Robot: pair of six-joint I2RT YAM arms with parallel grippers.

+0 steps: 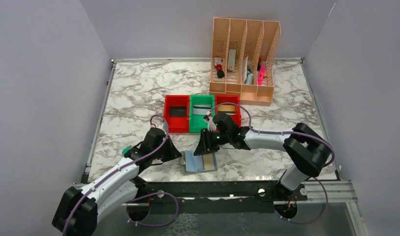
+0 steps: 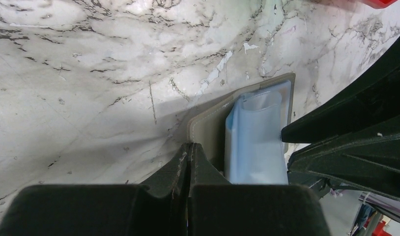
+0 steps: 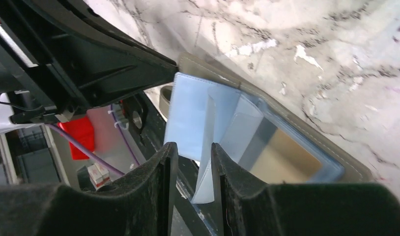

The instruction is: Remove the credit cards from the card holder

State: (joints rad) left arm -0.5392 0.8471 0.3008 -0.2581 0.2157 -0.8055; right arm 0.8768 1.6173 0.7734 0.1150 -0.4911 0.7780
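The grey card holder (image 1: 200, 161) lies open on the marble table, near the front edge. A gold-tan credit card (image 3: 286, 157) sits in its light blue pocket (image 2: 257, 142). My left gripper (image 1: 176, 154) is shut, its tips (image 2: 190, 147) pressing on the holder's grey left edge (image 2: 208, 128). My right gripper (image 1: 204, 149) hovers over the holder, open by a narrow gap. A loose blue pocket flap (image 3: 205, 182) stands between its fingers, leaning on the right one. A black card (image 1: 177, 111) lies in the left red bin and a silver-grey card (image 1: 202, 109) in the green bin.
Three bins stand in a row behind the holder: red (image 1: 168, 120), green (image 1: 193, 123), red (image 1: 237, 118), the last holding a tan card-like thing. A tall peach slotted organiser (image 1: 243, 59) stands at the back. The table's front edge and a black rail (image 1: 213, 188) lie just below the holder.
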